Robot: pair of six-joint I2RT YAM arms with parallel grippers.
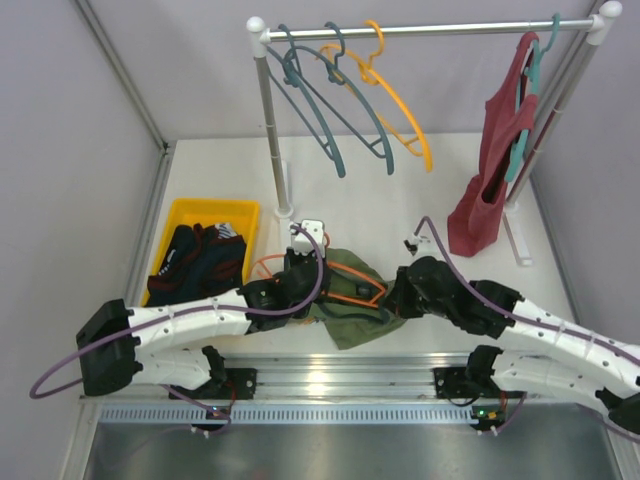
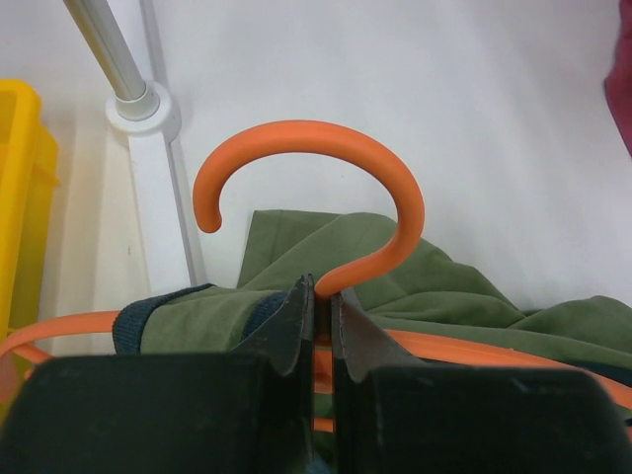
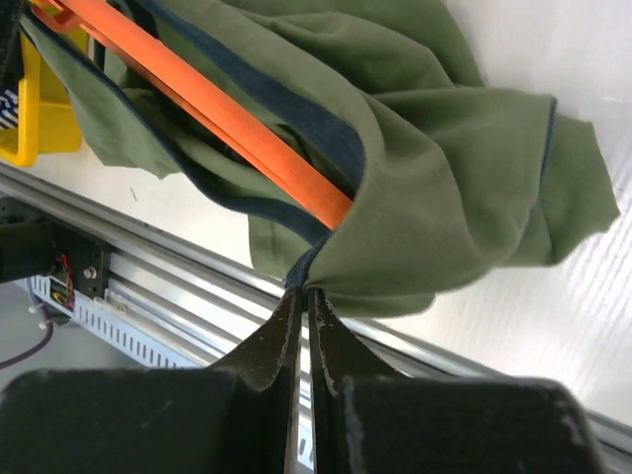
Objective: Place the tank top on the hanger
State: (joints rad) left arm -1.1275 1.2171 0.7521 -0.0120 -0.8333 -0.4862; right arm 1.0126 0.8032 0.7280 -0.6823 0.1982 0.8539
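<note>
Much of hanger (image 3: 227, 123) in view on top of tank top (image 3: 444, 178)

The top view looks steeply down from above and behind the robot, with the table (image 1: 380, 215) stretching toward twelve o'clock. Each wrist camera peers closely past its own jaws, the left toward twelve, the right seemingly toward nine. All three share the tank top (image 1: 350, 325) and hanger (image 1: 352, 297).

My white table (image 1: 385, 210) carries a yellow bin (image 1: 215, 206) at its left edge and the tank top (image 1: 352, 325) by its near edge.
</note>
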